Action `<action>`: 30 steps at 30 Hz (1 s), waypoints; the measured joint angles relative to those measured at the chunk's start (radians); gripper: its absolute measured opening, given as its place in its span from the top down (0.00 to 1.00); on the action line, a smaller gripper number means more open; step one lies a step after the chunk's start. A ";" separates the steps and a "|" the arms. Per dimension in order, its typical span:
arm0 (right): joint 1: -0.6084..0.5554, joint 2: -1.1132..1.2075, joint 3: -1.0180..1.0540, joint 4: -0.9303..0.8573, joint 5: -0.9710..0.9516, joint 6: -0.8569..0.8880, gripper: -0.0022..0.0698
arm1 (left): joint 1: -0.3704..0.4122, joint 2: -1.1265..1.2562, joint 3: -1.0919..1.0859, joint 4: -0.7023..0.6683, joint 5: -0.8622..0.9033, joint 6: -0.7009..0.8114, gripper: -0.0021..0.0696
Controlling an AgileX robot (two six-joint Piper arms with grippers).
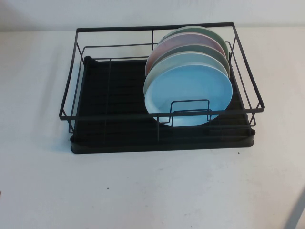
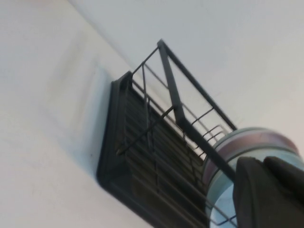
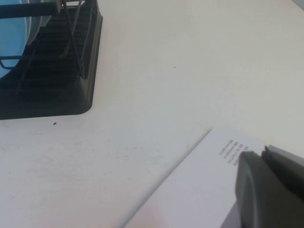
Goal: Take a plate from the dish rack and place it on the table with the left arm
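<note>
The sky-blue plate [image 1: 188,93] stands on edge at the front of a row of plates in the right half of the black wire dish rack [image 1: 114,138]. The rack sits on the white table [image 1: 143,191]. Neither arm shows in the high view. In the left wrist view, my left gripper [image 2: 263,164] is shut and empty. It hangs off the rack's left end, apart from it, facing the rack [image 2: 142,142] and the blue plate [image 2: 221,202]. My right gripper [image 3: 262,151] is shut and empty, low over the table to the right of the rack [image 3: 61,85].
Behind the blue plate stand a grey-green plate [image 1: 202,50], a pink plate [image 1: 188,40] and a pale mint plate [image 1: 200,30]. The rack's left half holds nothing. A white printed sheet [image 3: 199,185] lies under my right gripper.
</note>
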 joint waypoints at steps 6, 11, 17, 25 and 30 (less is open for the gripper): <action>0.000 0.000 0.000 0.000 0.000 0.000 1.00 | 0.000 0.000 0.000 -0.029 -0.043 -0.006 0.98; 0.000 0.000 0.000 0.000 0.000 0.000 1.00 | 0.000 0.000 0.000 -0.033 -0.013 0.015 0.98; 0.000 0.000 0.000 0.000 0.000 0.000 1.00 | 0.001 0.065 -0.127 -0.029 0.307 0.172 0.98; 0.000 0.000 0.000 0.000 0.000 0.000 1.00 | 0.001 0.357 -0.519 0.002 0.610 0.689 0.98; 0.000 0.000 0.000 0.000 0.000 0.000 1.00 | 0.001 0.568 -0.750 0.041 0.700 1.024 0.98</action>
